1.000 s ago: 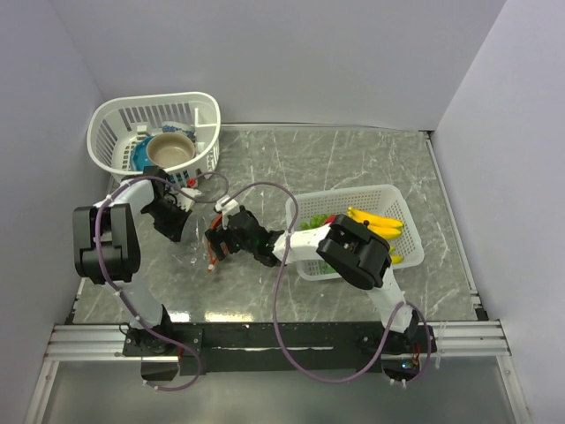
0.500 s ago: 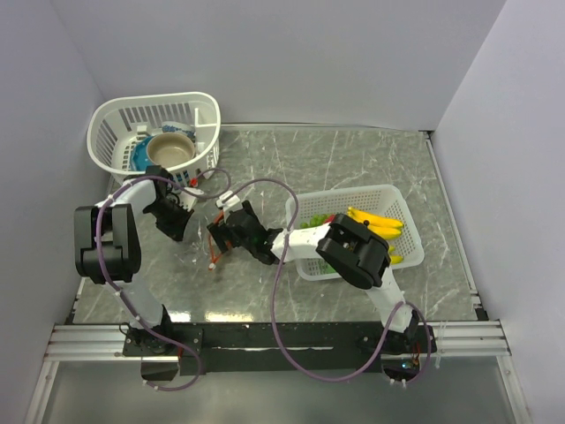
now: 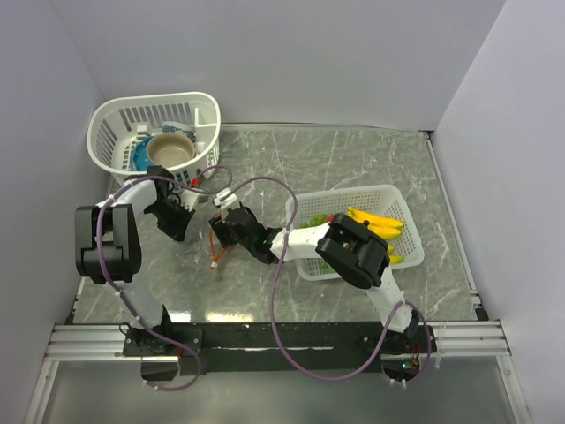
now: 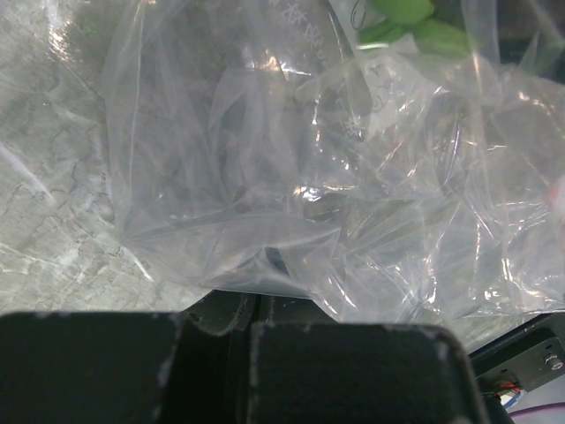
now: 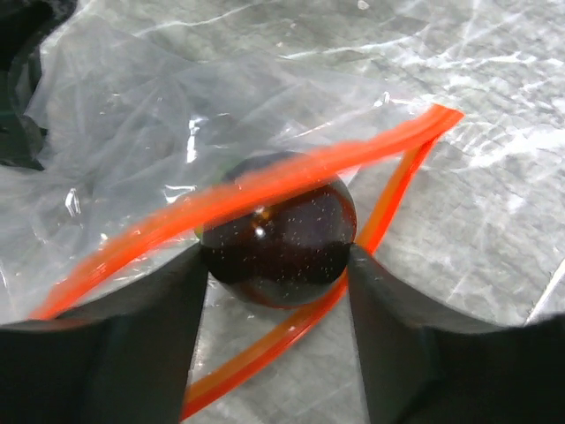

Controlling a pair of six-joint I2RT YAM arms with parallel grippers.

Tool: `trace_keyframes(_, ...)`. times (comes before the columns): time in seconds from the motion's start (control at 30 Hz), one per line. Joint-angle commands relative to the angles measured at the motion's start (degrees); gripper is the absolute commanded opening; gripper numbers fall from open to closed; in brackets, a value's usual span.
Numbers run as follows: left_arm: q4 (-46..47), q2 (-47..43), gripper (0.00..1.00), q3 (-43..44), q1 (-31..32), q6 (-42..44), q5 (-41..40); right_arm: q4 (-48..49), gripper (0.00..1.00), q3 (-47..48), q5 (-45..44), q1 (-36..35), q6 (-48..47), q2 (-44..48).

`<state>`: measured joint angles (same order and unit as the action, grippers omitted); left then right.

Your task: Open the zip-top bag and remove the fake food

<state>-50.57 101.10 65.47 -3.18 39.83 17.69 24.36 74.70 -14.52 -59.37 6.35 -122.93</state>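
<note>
From above, the left gripper [image 3: 179,221] is reaching in from the left and the right gripper [image 3: 228,231] is meeting it from the right, low over the marble table [image 3: 353,159]; the zip-top bag [image 3: 201,238] is lying limp between the two, its orange zip strip [image 3: 214,254] trailing towards the near edge; well to the right, the yellow banana bunch [image 3: 375,221] is sitting in the rectangular white basket [image 3: 388,193] beside green and red pieces; at the back left, the oval white basket [image 3: 159,102] is holding a tan bowl [image 3: 169,150]. Over to the left wrist: the left gripper [image 4: 247,322] is showing its jaws almost together, a fold of the zip-top bag [image 4: 265,177] running down into the narrow gap, so it is pinching the film; the rest of the bag is ballooning out crumpled in front of it; green lumps [image 4: 406,11] are peeking through the plastic at the top edge, and I cannot tell whether they are inside the bag or behind it. Now the right wrist: the right gripper [image 5: 276,256] is clamping a dark round toy fruit [image 5: 278,234], one finger pressing each side; the orange zip strip [image 5: 291,177] is gaping open in a loop, one half crossing in front of the fruit and the other curving below it; the zip-top bag [image 5: 132,132] is spreading up and to the left over the marble.
</note>
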Motion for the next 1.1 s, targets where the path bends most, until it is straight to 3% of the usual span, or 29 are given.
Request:
trace_keyframes(0.0,-0.2,-0.9,0.01,-0.5,1.0,1.4,1.8,1.1,0.57,1.6,2.0,-0.2,0.6,0.1)
trace_keyframes(0.17,0.1,-0.6,0.01,-0.5,1.0,1.2,1.6,3.0,0.42,-4.9,0.4,-0.2,0.9,4.5)
trace_keyframes(0.6,-0.1,-0.1,0.01,0.6,0.8,0.4,2.3,1.0,0.48,-31.2,-4.7,-1.0,3.5,34.4)
trace_keyframes(0.77,-2.2,-0.8,0.01,0.9,0.8,0.3,3.9,-4.9,0.5,-35.5,-9.6,-0.9,3.5,48.0)
trace_keyframes(0.87,-7.7,-2.0,0.01,4.9,0.8,0.9,10.2,-10.3,0.5,-37.0,-16.1,-0.1,4.4,57.7)
trace_keyframes(1.07,-12.9,-4.4,0.01,10.7,4.6,-1.2,19.1,-22.9,0.52,-40.9,-26.5,4.4,12.4,66.6)
